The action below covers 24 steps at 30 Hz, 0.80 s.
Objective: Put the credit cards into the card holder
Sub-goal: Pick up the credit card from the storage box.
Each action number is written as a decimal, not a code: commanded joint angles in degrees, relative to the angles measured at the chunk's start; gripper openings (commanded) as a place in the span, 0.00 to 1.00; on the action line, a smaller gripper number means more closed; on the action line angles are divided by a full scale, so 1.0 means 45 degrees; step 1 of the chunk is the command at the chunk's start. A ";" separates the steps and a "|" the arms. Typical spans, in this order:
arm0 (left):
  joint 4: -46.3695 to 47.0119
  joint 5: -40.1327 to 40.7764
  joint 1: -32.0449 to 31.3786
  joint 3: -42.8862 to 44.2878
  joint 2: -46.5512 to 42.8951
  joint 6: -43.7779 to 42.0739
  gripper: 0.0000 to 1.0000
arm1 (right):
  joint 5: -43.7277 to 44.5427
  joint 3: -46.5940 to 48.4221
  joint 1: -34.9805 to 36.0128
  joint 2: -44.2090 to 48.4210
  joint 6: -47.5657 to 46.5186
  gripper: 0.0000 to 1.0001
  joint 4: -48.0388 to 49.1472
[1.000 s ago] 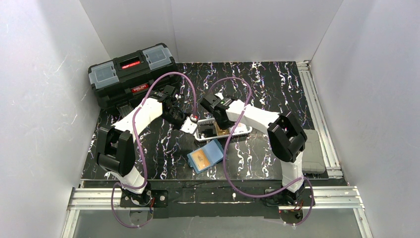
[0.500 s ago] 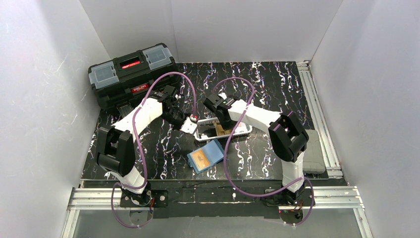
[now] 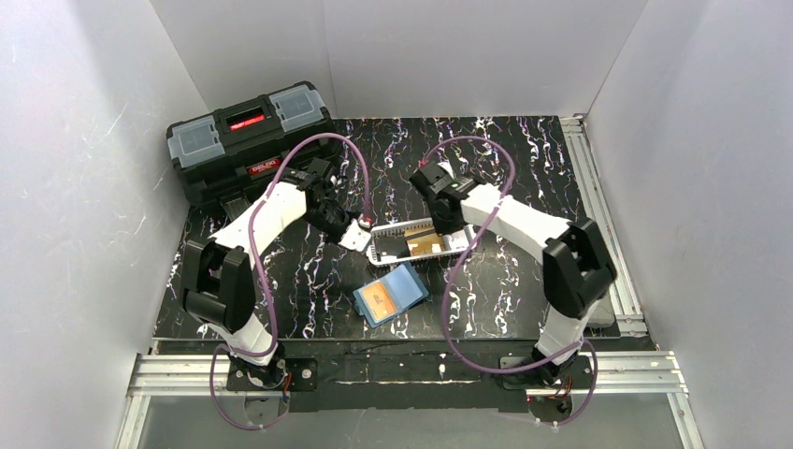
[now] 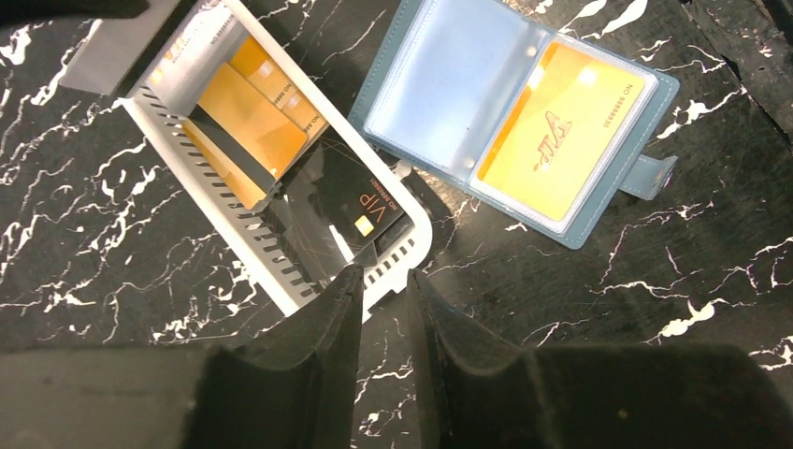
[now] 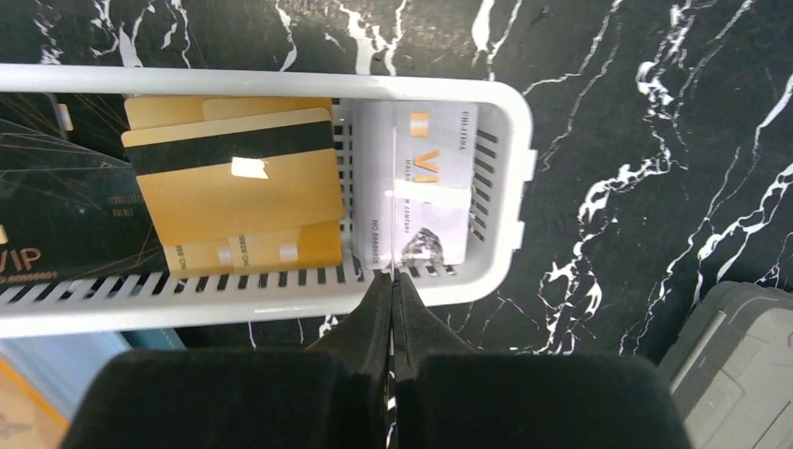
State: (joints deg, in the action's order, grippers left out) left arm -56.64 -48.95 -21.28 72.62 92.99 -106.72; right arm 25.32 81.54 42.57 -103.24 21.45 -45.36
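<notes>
The card holder (image 3: 402, 285) is lying open and flat on the table (image 3: 524, 159). It is at 6 o'clock from the white basket (image 3: 374, 249) and is not touching it. It is soft and blue, shaped like a little book, with see-through pockets and a small tab sticking out at one side. One orange card (image 4: 566, 131) is sitting inside a pocket. It is smooth and shiny, with curly writing on it.

The table top is looking black with white wiggly lines, like stone.

The basket is long, with round corners and walls full of little slots. More orange cards (image 5: 234, 187) are lying in a pile in its middle, and the top one is showing a black stripe. A black card (image 4: 346, 210) with gold letters is lying at the 9 o'clock end. A pale card (image 5: 430, 187) is sitting at the 3 o'clock end.

The left gripper (image 4: 382, 281) is reaching the 9 o'clock end of the basket. Its fat black fingers are standing close together and pinching the basket's white rim.

The right gripper (image 5: 391, 285) is hanging over the 3 o'clock end. Its fingers are pressing tight together, with the tips by the basket wall, just beside the pale card. It is not possible to tell if anything thin is caught between them.

A black toolbox (image 3: 248, 136) with grey lids is standing at 10 o'clock. A grey case (image 5: 739, 355) is lying at 4 o'clock.
</notes>
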 commanded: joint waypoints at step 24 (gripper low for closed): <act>0.0093 -0.3993 0.0831 0.3889 -0.0107 0.8583 0.98 | -1.1246 -0.4738 -0.0536 0.6689 -0.5260 0.01 0.8231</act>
State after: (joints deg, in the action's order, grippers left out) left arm -59.27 -59.77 -18.79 88.09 93.47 -83.42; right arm -21.52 59.22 38.85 -75.94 4.62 -13.28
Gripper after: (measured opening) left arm 0.981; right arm 0.022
